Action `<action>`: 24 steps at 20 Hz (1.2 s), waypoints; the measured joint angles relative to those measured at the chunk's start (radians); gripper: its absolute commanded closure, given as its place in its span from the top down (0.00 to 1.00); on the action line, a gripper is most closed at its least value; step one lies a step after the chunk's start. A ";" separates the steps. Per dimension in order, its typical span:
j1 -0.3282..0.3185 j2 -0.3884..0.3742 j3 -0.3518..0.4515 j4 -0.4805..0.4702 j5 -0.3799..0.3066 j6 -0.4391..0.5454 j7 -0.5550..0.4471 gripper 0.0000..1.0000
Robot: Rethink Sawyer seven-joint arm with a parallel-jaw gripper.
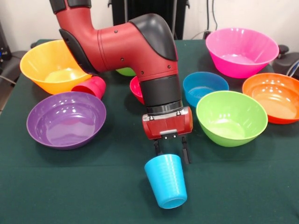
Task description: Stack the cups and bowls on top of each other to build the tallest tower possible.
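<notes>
The sky-blue cup (166,182) lies tilted at the table's near middle, its base toward the camera. My gripper (172,153) hangs right at the cup's wide end; whether it grips the cup does not show. The red cup (91,87) lies on its side against the yellow-orange bowl (49,65). The small blue bowl (205,87) stands right of my wrist. The small red bowl (136,89) is partly hidden behind the arm. One lime green bowl (231,117) stands at the right; a second one (126,72) barely shows behind the arm. No tower stands.
The purple bowl (66,119) sits at the left, the pink bowl (242,51) at the far right, and the orange bowl (274,97) at the right edge. My red arm (126,46) crosses the middle of the table.
</notes>
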 measured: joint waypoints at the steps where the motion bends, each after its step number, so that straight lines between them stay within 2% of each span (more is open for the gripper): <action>1: 0.000 0.000 0.000 0.000 0.000 0.000 0.000 1.00; 2: 0.000 0.001 0.001 -0.002 0.000 0.000 0.000 1.00; 3: 0.000 0.005 0.001 -0.009 0.000 0.000 0.000 0.00; 24: 0.015 0.029 0.001 -0.052 0.001 -0.008 0.000 0.00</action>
